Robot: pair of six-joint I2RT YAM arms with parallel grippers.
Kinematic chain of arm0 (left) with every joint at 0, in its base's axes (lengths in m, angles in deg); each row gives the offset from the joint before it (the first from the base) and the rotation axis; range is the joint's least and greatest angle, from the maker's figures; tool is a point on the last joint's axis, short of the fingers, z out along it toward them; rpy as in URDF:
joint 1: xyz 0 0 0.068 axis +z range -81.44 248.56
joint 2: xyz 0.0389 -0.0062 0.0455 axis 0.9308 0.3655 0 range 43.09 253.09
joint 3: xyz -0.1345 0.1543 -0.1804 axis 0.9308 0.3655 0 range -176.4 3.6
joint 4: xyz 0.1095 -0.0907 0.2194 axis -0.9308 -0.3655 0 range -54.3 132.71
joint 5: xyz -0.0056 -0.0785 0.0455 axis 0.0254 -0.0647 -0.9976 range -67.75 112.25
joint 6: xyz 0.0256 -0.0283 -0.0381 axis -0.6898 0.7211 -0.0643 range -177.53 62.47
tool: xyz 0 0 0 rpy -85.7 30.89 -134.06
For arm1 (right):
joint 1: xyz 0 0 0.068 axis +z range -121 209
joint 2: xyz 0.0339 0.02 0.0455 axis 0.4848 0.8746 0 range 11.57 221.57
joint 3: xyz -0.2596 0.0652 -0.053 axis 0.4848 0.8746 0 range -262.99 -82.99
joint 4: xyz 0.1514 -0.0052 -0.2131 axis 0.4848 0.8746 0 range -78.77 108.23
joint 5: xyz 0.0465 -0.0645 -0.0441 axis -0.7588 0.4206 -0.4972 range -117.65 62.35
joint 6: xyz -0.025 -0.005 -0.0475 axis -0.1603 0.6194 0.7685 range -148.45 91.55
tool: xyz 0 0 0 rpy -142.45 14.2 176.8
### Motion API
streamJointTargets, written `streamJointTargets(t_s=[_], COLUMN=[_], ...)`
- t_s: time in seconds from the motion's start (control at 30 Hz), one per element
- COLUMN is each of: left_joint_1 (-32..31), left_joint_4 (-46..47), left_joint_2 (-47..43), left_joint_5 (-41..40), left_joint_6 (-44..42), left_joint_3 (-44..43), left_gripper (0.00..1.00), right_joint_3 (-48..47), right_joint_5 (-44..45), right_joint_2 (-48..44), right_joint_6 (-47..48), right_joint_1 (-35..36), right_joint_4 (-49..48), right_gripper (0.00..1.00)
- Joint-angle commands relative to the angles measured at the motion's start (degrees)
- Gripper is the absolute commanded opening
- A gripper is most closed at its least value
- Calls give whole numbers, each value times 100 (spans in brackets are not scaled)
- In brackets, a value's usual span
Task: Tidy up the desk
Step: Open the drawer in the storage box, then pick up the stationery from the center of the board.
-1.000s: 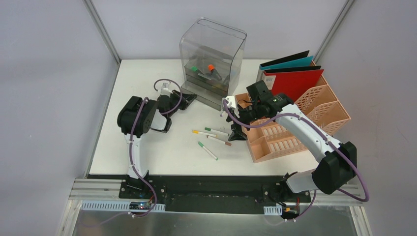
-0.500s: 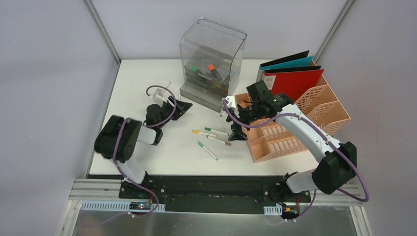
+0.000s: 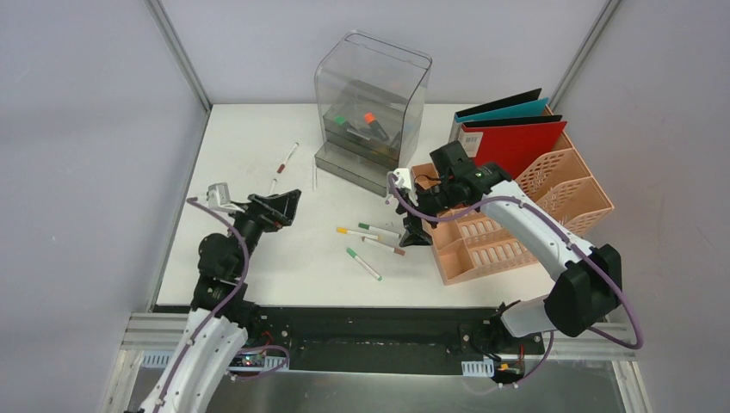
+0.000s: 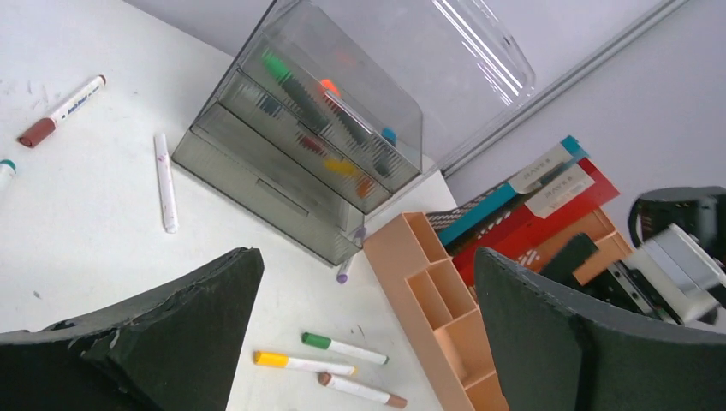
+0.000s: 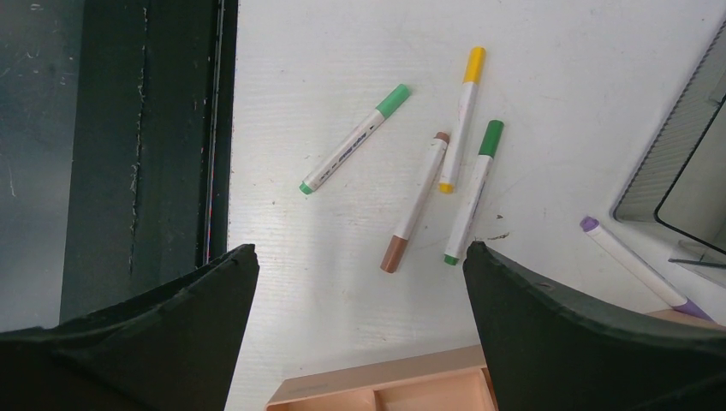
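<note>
The desk (image 3: 250, 146), a white tabletop walled in grey, fills the middle of the top view. Four markers (image 5: 417, 200) lie loose on it near its centre, three more (image 3: 287, 157) to the left of the clear drawer box (image 3: 372, 103) at the back. The peach file rack (image 3: 525, 219) stands on the right. The left gripper (image 3: 288, 208) hangs over the near left, jaws spread wide and empty. The right gripper (image 3: 415, 232) hovers by the four markers, also wide apart and holding nothing.

Around the left pincer (image 3: 287, 207) the worktop (image 3: 241, 138) lies open. The peach rack (image 3: 486, 251) stands just right of the right pincer (image 3: 411, 224), four markers (image 3: 372, 242) left.
</note>
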Motion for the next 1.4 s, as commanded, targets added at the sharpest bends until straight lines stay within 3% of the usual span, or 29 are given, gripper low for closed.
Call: streamJointTargets(t_s=[0.0, 0.17, 0.53, 0.9, 1.37], left_joint_1=[72, 73, 56, -549, -1359], left_joint_4=[-1621, -2201, -2581, -4433, -4533], left_joint_2=[-941, -879, 537, 485, 823], left_joint_5=[-3, 695, 1684, 395, -142], left_joint_6=[137, 707, 1922, 2003, 2161], left_joint_3=[221, 19, -288, -984, -1262], left_gripper=[99, 99, 99, 99, 99], right_joint_3=[-115, -114, -121, -133, -143], right_joint_5=[-32, -12, 37, 40, 49], right_joint_2=[22, 27, 79, 216, 218], right_joint_6=[124, 116, 176, 164, 195], right_joint_1=[-32, -67, -112, -157, -158], right_joint_4=[-29, -29, 6, 39, 64], right_gripper=[93, 93, 93, 93, 93])
